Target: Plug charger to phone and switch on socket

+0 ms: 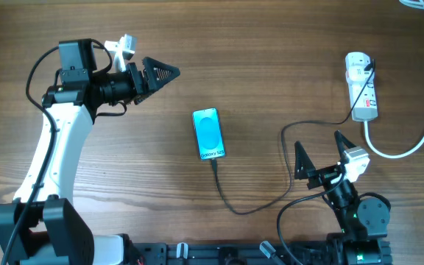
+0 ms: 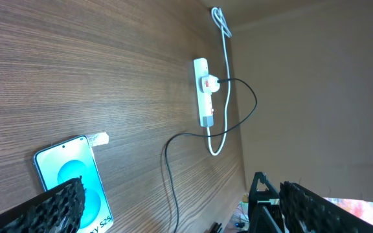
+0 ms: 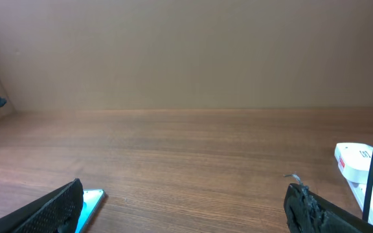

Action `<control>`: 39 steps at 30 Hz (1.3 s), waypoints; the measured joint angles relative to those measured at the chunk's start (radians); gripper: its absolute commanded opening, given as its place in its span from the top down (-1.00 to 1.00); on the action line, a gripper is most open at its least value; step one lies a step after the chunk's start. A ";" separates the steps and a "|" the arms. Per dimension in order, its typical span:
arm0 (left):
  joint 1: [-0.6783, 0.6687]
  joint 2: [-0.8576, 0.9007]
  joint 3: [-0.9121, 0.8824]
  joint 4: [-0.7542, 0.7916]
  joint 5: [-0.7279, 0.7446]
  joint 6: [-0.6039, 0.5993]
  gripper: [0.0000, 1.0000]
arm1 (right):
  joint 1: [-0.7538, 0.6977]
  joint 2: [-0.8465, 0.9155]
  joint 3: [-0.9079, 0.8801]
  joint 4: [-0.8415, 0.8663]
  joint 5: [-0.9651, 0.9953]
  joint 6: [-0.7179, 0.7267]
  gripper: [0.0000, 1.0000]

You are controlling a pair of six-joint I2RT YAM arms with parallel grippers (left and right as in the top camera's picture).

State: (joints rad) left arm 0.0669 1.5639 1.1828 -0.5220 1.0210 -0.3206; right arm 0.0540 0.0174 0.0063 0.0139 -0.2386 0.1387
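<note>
The phone point(image 1: 209, 134) lies flat mid-table with its cyan screen up; it also shows in the left wrist view point(image 2: 67, 175) and at the bottom left of the right wrist view point(image 3: 92, 197). The thin black charger point(image 1: 241, 212) runs from the phone's near end in a loop to the white socket point(image 1: 361, 87) at the far right, where its plug sits. I cannot tell whether the tip is seated in the phone. My left gripper point(image 1: 160, 72) is open and empty, up left of the phone. My right gripper point(image 1: 317, 147) is open and empty, right of the phone.
The socket's thick white cord point(image 1: 400, 155) loops along the right edge and off the top. The socket point(image 2: 203, 90) and charger cable point(image 2: 168, 175) show in the left wrist view, and the socket's end point(image 3: 361, 162) in the right wrist view. A small white glint point(image 2: 98, 137) lies by the phone.
</note>
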 measured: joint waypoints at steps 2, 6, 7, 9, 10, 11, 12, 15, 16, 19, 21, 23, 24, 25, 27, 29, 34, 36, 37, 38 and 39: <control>0.000 0.000 0.000 0.000 0.000 0.000 -1.00 | 0.000 0.000 0.000 0.000 0.000 0.000 -0.99; -0.002 -0.003 0.000 0.000 -0.050 0.000 -1.00 | 0.000 0.000 0.000 0.000 0.000 0.000 -0.99; -0.005 -0.006 0.000 0.000 -0.071 0.000 -1.00 | 0.000 0.000 0.000 0.000 0.000 0.000 -0.99; -0.013 -0.026 0.000 -0.013 -0.123 0.000 -1.00 | 0.000 0.000 0.000 0.000 0.000 0.000 -0.99; -0.018 -0.051 0.000 -0.049 -0.154 0.000 -1.00 | 0.000 0.000 0.000 0.000 0.000 0.000 -0.99; -0.024 -0.068 0.002 -0.083 -0.181 0.000 -1.00 | 0.000 -0.001 0.000 0.000 0.000 0.000 -0.99; -0.030 -0.080 0.004 -0.126 -0.216 0.000 -1.00 | 0.000 -0.002 0.000 0.000 0.000 0.000 -0.99; -0.101 -0.097 0.000 -0.263 -0.422 0.001 -1.00 | 0.000 -0.002 0.000 0.000 0.000 0.000 -0.99; -0.129 -0.097 -0.010 -0.250 -0.478 0.008 -1.00 | 0.000 -0.002 0.000 0.000 0.000 0.000 -0.99; -0.237 -0.098 -0.092 -0.042 -0.571 0.081 -1.00 | 0.000 -0.003 0.000 0.000 0.000 0.000 -0.99; -0.303 -0.098 -0.156 0.137 -0.602 0.110 -1.00 | 0.000 -0.004 0.000 0.000 0.000 0.000 -0.99; -0.364 -0.098 -0.201 0.275 -0.640 0.129 -1.00 | 0.000 -0.004 0.000 0.000 0.000 0.000 -0.99; -0.393 -0.098 -0.220 0.311 -0.674 0.133 -1.00 | 0.000 -0.004 0.000 0.000 0.000 0.000 -0.99; -0.423 -0.098 -0.243 0.326 -0.715 0.137 -1.00 | 0.000 -0.004 0.000 0.000 0.000 0.000 -0.99; -0.450 -0.098 -0.277 0.338 -0.758 0.137 -1.00 | 0.000 -0.004 0.000 0.000 0.000 0.000 -0.99; -0.461 -0.098 -0.335 0.360 -0.789 0.137 -1.00 | 0.000 -0.004 0.000 0.000 0.000 0.000 -0.99; -0.464 -0.105 -0.477 0.455 -0.815 0.137 -1.00 | 0.000 -0.004 0.000 0.000 0.000 0.000 -0.99; -0.465 -0.124 -0.521 0.463 -0.815 0.137 -1.00 | 0.000 -0.004 0.000 0.000 0.000 0.000 -0.99; -0.465 -0.136 -0.542 0.465 -0.814 0.137 -1.00 | 0.000 -0.004 0.000 0.000 0.000 0.000 -0.99; -0.465 -0.160 -0.571 0.464 -0.814 0.137 -1.00 | 0.000 -0.004 0.000 0.000 0.000 0.000 -0.99; -0.465 -0.177 -0.592 0.470 -0.814 0.137 -1.00 | 0.000 -0.004 0.000 0.000 0.000 0.000 -0.99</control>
State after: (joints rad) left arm -0.3977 1.3869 0.5903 -0.0517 0.2066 -0.1833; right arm 0.0540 0.0135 0.0063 0.0143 -0.2386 0.1387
